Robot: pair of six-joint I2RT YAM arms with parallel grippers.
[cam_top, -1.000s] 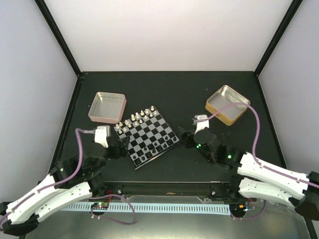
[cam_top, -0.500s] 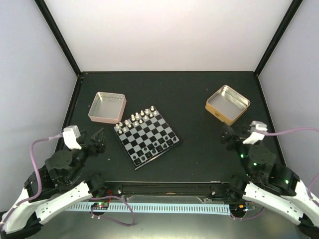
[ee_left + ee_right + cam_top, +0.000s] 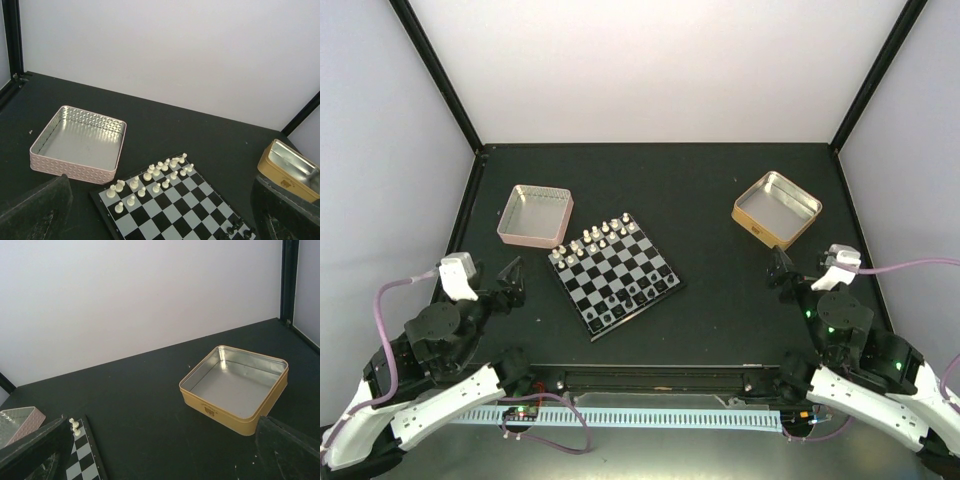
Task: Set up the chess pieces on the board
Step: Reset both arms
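Observation:
The board (image 3: 620,265) lies tilted in the middle of the table. Pale chess pieces (image 3: 597,238) stand in two rows along its far-left edge, and black pieces (image 3: 630,297) stand along its near-right edge. My left gripper (image 3: 513,280) is open and empty, left of the board and apart from it. My right gripper (image 3: 781,271) is open and empty, well right of the board. The left wrist view shows the board (image 3: 190,205), the pale pieces (image 3: 150,177) and a few black ones (image 3: 235,230) between my fingers (image 3: 35,210). The right wrist view shows only the board's corner (image 3: 82,460).
An empty pink tin (image 3: 534,215) sits just left of the board's far corner, also in the left wrist view (image 3: 77,145). An empty gold tin (image 3: 776,208) sits at the far right, also in the right wrist view (image 3: 235,385). White walls enclose the table.
Both arms have pulled back from the board's sides toward the table's near corners. In the last half second they barely shifted. The pieces have not moved.

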